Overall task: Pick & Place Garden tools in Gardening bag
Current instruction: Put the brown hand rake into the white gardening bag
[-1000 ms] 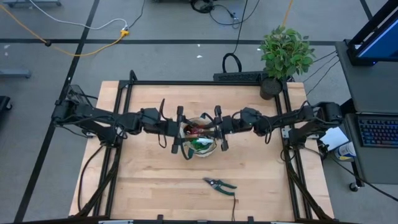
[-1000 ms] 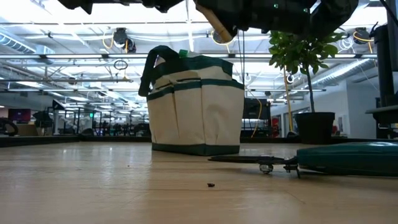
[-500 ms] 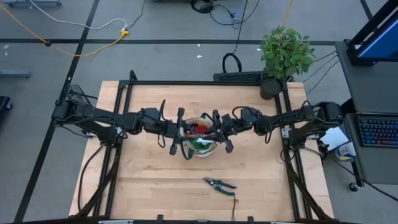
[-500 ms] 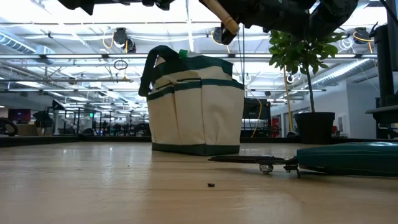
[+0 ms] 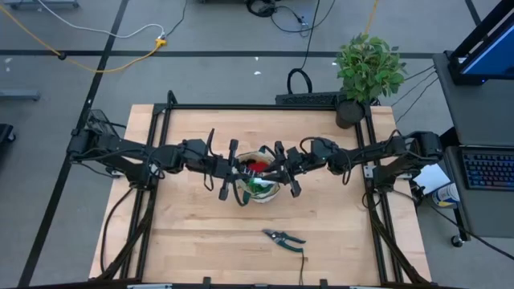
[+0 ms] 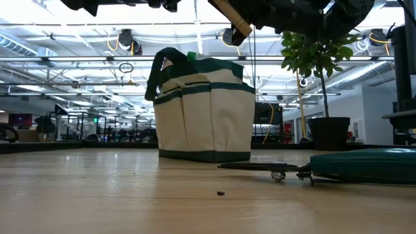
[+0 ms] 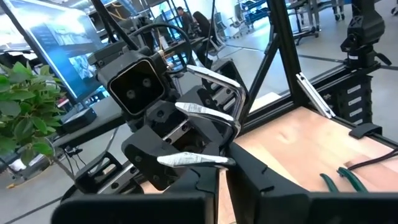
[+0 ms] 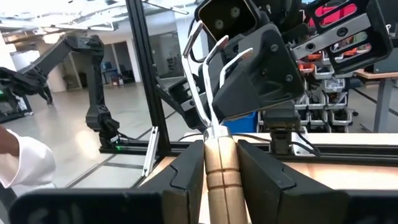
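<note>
The beige gardening bag (image 5: 257, 183) (image 6: 205, 110) with green trim stands upright on its base at the table's middle, with red and green items showing inside. Both arms meet above its mouth. My right gripper (image 8: 221, 150) (image 5: 275, 170) holds a fork by its wooden handle (image 6: 231, 16). The fork's metal tines (image 7: 208, 112) point at my left gripper (image 7: 222, 180) (image 5: 241, 168), whose fingers stand almost together. The pruning shears (image 5: 283, 238) (image 6: 279, 170) lie flat on the table nearer the front edge. My left gripper has the bend of the fork's lowest tine (image 7: 229, 163) at the slit between its fingertips, coming level from the table's left. How far in the tine reaches does not show. My right gripper has the fork's wooden handle (image 8: 221, 171) between its two fingers, which lie along it and come from the table's right. The fork hangs clear above the bag, its handle end (image 6: 242, 28) slanting down.
A potted plant (image 5: 369, 68) (image 6: 318, 71) stands at the table's far right corner. Black frame rails (image 5: 161, 160) run along both sides. A person's white sleeve (image 8: 18, 162) shows beyond the table. Bare wood lies left and right of the shears.
My left gripper's fingers have closed at the fork's tines. My right gripper has turned slightly, and the fork's wooden handle end is still above the bag. The bag and the shears have stayed put.
</note>
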Tool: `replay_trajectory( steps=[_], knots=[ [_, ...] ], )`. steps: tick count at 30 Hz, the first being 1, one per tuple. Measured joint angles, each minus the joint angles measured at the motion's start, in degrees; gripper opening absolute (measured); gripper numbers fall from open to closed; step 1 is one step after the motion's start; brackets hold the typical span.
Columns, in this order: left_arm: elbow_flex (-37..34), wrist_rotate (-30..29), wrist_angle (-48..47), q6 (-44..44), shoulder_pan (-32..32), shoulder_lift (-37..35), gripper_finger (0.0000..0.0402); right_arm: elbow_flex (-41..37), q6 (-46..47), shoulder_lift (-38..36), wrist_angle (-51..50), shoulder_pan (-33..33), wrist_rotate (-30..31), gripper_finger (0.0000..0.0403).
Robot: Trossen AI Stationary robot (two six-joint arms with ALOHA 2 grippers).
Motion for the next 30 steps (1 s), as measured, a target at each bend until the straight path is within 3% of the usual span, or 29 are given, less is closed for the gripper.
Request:
replay_trajectory(
  steps=[9, 14, 21, 26, 30],
  knots=[
    [0.0, -0.2, -4.6, -3.9, 0.0, 0.0, 0.0019, 0.0, -5.9, -0.1, -5.5, -0.4, 0.5, 0.0138],
    [0.0, -3.2, -6.5, -4.4, 0.2, -0.1, 0.0008, 0.0, -7.2, -0.2, -10.2, -1.0, 4.7, 0.0179],
    [0.0, -7.1, -13.4, -8.5, 1.2, -0.7, 0.0020, 0.0, -9.0, -0.2, -15.6, -2.0, 5.8, 0.0216],
    [0.0, -7.5, -14.1, -9.2, 2.2, -0.7, 0.0008, 0.0, -10.9, -0.2, -19.0, -1.9, 12.9, 0.0228],
    [0.0, -7.6, -12.9, -9.2, 2.8, -2.8, 0.0020, 0.0, -10.9, -0.2, -21.5, -1.9, 15.3, 0.0228]
  ],
)
